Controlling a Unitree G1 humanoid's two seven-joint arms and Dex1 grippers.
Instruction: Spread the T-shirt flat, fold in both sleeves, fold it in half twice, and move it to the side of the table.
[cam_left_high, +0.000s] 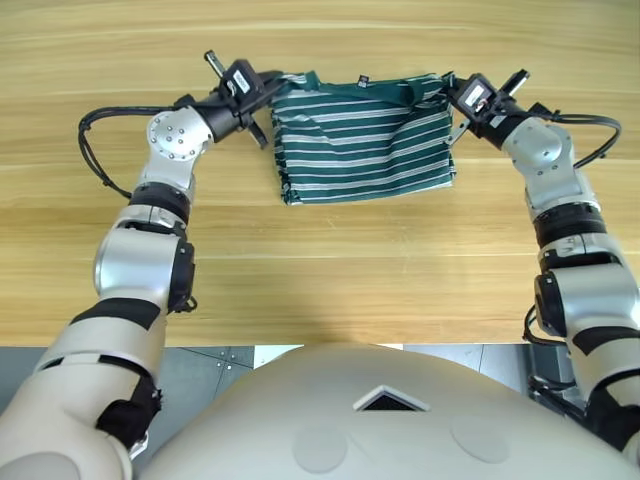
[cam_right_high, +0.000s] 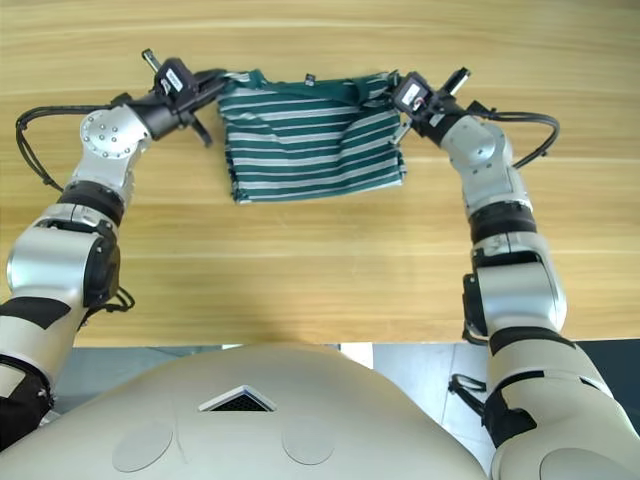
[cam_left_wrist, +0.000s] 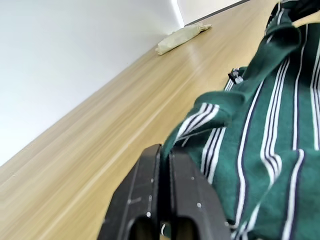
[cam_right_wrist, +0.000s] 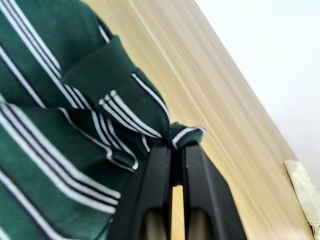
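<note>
The green T-shirt (cam_left_high: 365, 140), striped in white and dark blue, lies as a rough rectangle on the far middle of the wooden bench (cam_left_high: 300, 270), with its collar edge along the far side. The left hand (cam_left_high: 270, 88) pinches the shirt's far left corner, its black fingers (cam_left_wrist: 145, 190) pressed together on a striped fold of cloth. The right hand (cam_left_high: 451, 93) grips the far right corner the same way, a hem of the fabric caught between its closed fingers (cam_right_wrist: 156, 185). A small label (cam_left_high: 362, 80) sits at the collar, too small to read. A pale bundle (cam_left_wrist: 182, 35) lies farther along the bench, well apart from the shirt.
</note>
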